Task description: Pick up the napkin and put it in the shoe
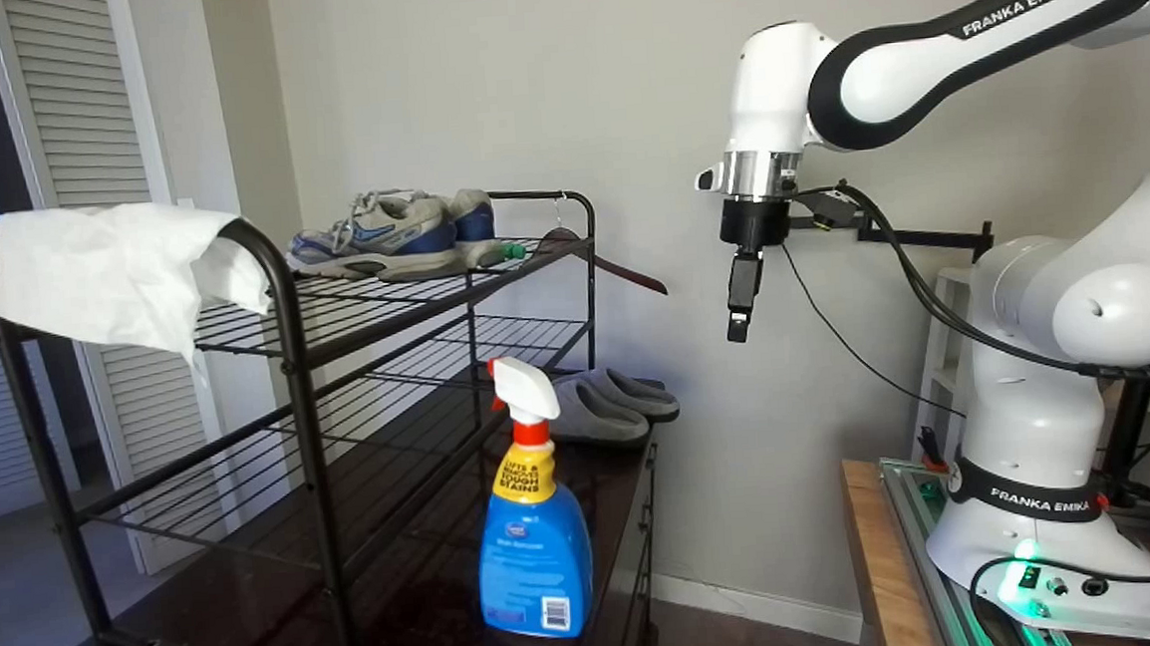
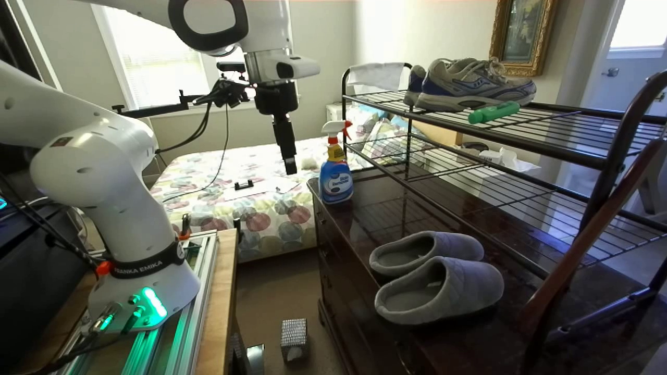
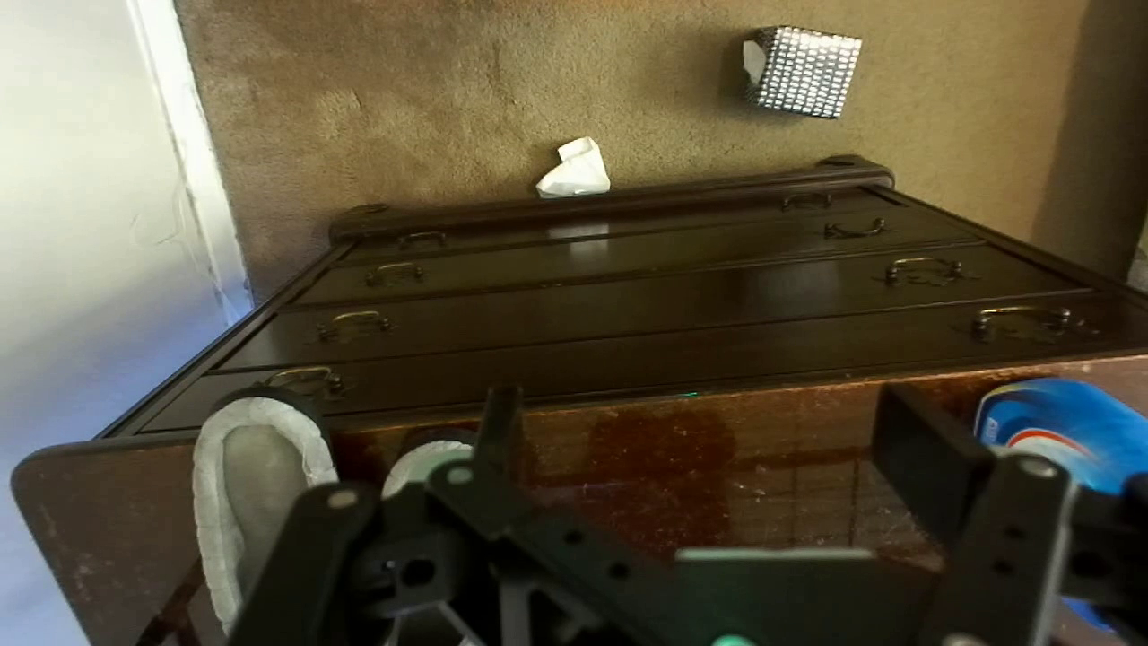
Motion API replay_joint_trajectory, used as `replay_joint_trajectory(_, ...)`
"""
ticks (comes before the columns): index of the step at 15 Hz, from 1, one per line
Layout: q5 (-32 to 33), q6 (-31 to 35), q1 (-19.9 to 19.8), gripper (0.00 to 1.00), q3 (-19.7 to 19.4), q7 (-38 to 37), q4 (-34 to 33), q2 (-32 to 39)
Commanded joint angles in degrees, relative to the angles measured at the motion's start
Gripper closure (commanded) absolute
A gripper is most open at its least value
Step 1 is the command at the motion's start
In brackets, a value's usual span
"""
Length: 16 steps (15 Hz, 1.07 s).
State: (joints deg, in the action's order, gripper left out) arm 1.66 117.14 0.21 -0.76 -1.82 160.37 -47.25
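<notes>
Wrist view showed the gripper (image 3: 698, 422) empty, its fingers (image 3: 928, 453) well apart, with the dresser (image 3: 574, 314) beyond them, the slippers (image 3: 269, 475) to one side and the bottle (image 3: 1076, 431) to the other. What I took for the napkin (image 1: 103, 277) lay outside that view: in an exterior view it was draped over the end rail (image 1: 285, 306) of the rack (image 1: 434, 307), at the bottle's end, well apart from the gripper. The shoes (image 1: 398, 236) sat up on the rack toward the opposite end. So the reach, I judged, had to go past the bottle and in over that rail. The fingers seemed to hang lower than the rail, which would call for a rise first. Their line-up looked helpful: the napkin appeared to run lengthwise along the rail, across the dresser's depth, while the fingers were parted along the dresser's length, so they could likely come down astride it with little turning. A crumpled tissue (image 3: 577, 170) also lay on the floor (image 3: 404, 108) by the dresser's foot; the task might have meant that instead.
</notes>
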Motion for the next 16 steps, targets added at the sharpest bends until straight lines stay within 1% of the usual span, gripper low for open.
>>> replay_joint_trajectory(1,-0.3,-0.1,-0.4,0.00,0.3,0.3,-0.1,0.0)
replay_joint_trajectory(7,-0.3,-0.1,-0.4,0.00,0.3,0.3,-0.1,0.0)
replay_joint_trajectory(8,0.5,0.5,-0.8,0.00,0.8,-0.1,-0.5,-0.1)
replay_joint_trajectory(11,3.3,0.4,-2.3,0.00,1.7,-0.5,-4.2,0.8)
replay_joint_trajectory(16,9.3,0.4,-3.5,0.00,2.1,1.7,-11.9,4.2)
